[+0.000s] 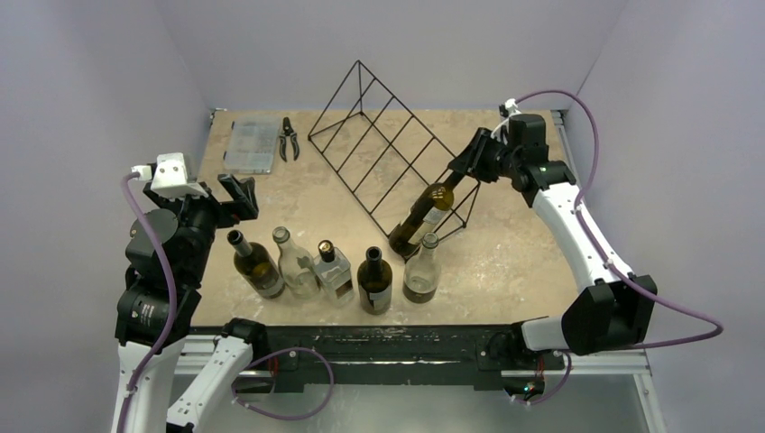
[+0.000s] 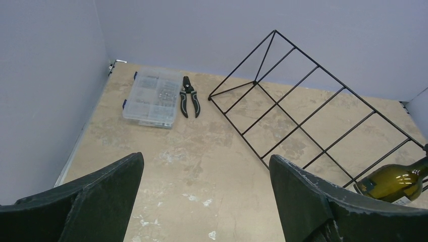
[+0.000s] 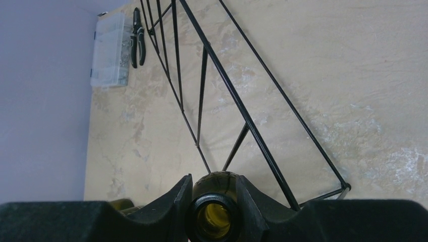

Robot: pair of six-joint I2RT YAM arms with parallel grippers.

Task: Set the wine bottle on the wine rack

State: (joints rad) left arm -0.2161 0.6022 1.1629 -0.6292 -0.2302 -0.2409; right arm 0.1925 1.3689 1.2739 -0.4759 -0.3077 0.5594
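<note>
The right gripper (image 1: 466, 169) pinches the wine bottle (image 1: 422, 216) neck.

The table (image 1: 505, 253) is lit evenly and diffusely, so only faint, soft-edged shadows are cast around the wine rack (image 1: 388, 158). Fine detail is softened in the top view, while the rack's wires are rendered crisply in both wrist views. Small highlights are seen on the wine bottle (image 2: 398, 181) at the rack's near end, and the fingers (image 3: 151, 212) below it are left dark and slightly blurred.
</note>
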